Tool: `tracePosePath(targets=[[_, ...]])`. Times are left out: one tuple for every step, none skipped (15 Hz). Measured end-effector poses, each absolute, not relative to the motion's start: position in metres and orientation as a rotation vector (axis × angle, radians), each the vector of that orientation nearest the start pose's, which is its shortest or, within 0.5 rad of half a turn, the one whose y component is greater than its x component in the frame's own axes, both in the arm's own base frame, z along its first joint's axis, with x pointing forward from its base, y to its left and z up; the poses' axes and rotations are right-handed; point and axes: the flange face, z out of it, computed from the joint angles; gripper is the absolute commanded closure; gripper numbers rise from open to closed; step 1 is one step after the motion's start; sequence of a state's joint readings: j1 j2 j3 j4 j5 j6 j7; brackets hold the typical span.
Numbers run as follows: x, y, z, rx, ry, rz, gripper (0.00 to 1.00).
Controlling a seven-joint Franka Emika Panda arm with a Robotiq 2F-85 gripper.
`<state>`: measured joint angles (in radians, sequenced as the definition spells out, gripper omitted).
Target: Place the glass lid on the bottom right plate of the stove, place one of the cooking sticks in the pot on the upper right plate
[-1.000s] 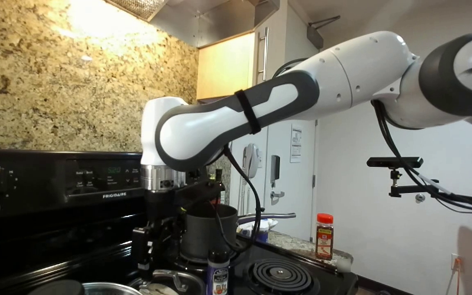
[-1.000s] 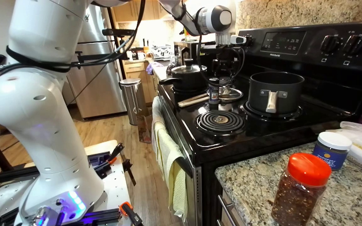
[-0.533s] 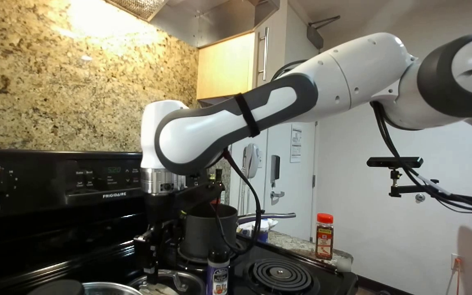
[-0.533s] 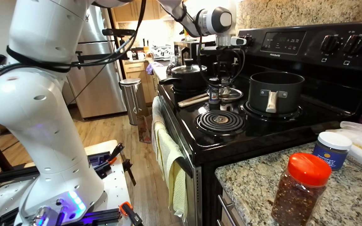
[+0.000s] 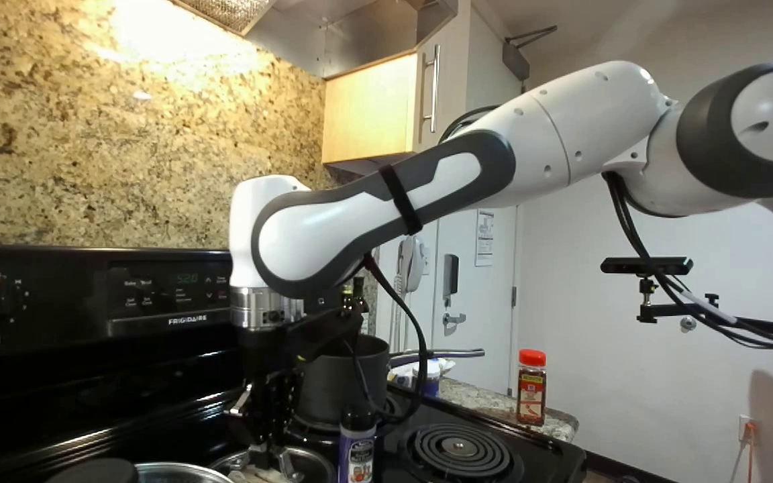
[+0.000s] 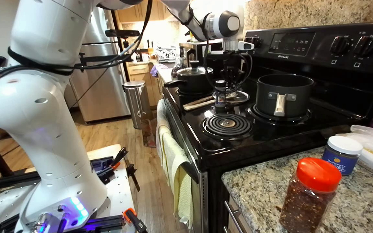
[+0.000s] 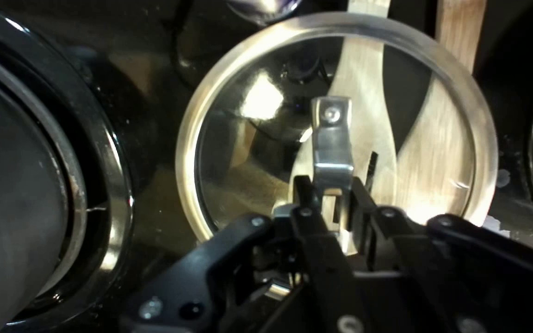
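Drawn narrow, the tool stands with its fingers on both flanks of the metal handle of the glass lid and seems to hold it; the wrist view is dim where they meet, so how firm the grip is cannot be told. The lid lies directly beneath the tool, on the black worktop. Wooden blades of the cooking sticks show through its glass, so it likely sits on them. It should prove stiff and moderately light, but breakable, and the smooth metal may let it swivel; the middle of the handle, squeezed squarely across its width, is the best place to take it. A slow, level lift would avoid dragging the sticks. In the wrist view the pot stands near the tool, to its left; in both exterior views a dark bottle stands between the tool and the coil judged to be the bottom right plate, so the lid will want height to pass. The sticks, light and stiff, are best taken afterwards by the ends that reach out past the lid.
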<state>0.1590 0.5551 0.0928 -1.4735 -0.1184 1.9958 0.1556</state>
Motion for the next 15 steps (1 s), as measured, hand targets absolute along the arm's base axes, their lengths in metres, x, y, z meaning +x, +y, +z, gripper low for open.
tracePosePath(targets=[[0.684, 0.157, 0.354, -3.197, -0.214, 0.028, 0.88], [0.684, 0.157, 0.354, -3.197, -0.214, 0.028, 0.88], [0.684, 0.157, 0.354, -3.197, -0.214, 0.028, 0.88], [0.684, 0.157, 0.354, -3.197, -0.214, 0.028, 0.88], [0.684, 0.157, 0.354, -3.197, -0.213, 0.027, 0.87], [0.685, 0.157, 0.354, -3.198, -0.212, 0.027, 0.88], [0.685, 0.156, 0.355, -3.199, -0.210, 0.025, 0.87], [0.685, 0.155, 0.357, -3.199, -0.207, 0.018, 0.87], [0.686, 0.154, 0.360, -3.200, -0.205, 0.009, 0.88], [0.686, 0.153, 0.365, -3.199, -0.205, -0.003, 0.87], [0.686, 0.153, 0.372, -3.198, -0.208, -0.018, 0.88], [0.685, 0.153, 0.380, -3.196, -0.216, -0.036, 0.87], [0.685, 0.154, 0.388, -3.194, -0.226, -0.056, 0.88], [0.684, 0.155, 0.397, -3.192, -0.235, -0.077, 0.88], [0.684, 0.156, 0.407, -3.190, -0.246, -0.099, 0.88]])
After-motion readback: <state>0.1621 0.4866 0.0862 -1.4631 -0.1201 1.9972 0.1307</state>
